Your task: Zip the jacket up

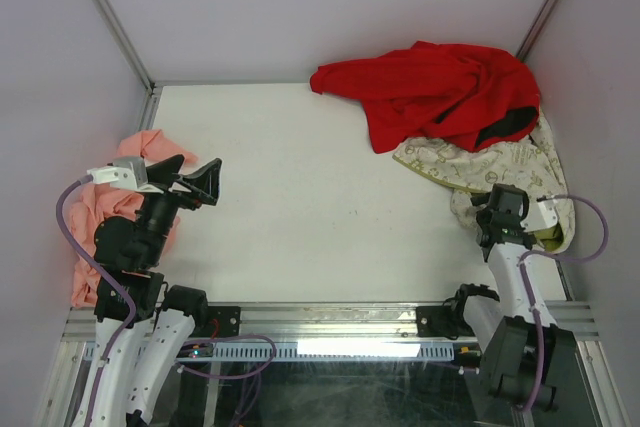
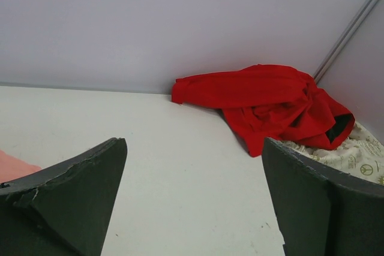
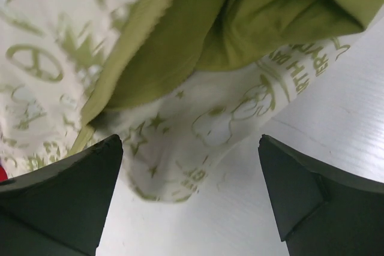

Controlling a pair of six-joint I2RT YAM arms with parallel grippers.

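The jacket [image 1: 490, 162], cream with small olive-green motifs, lies crumpled at the right side of the table, its far part under a red garment. In the right wrist view a cream printed corner of the jacket [image 3: 204, 118] lies on the table between my fingers, with olive lining [image 3: 264, 10] bunched above it. My right gripper [image 1: 492, 217] is open, low over the jacket's near edge, and holds nothing [image 3: 191, 166]. My left gripper [image 1: 195, 179] is open and empty at the left, above the table [image 2: 195, 172], far from the jacket [image 2: 360, 159].
A plain red garment [image 1: 440, 87] lies heaped in the back right corner and also shows in the left wrist view [image 2: 270, 97]. A salmon-pink garment [image 1: 95, 222] lies at the left edge under my left arm. Walls close in the white table [image 1: 300, 167] on three sides.
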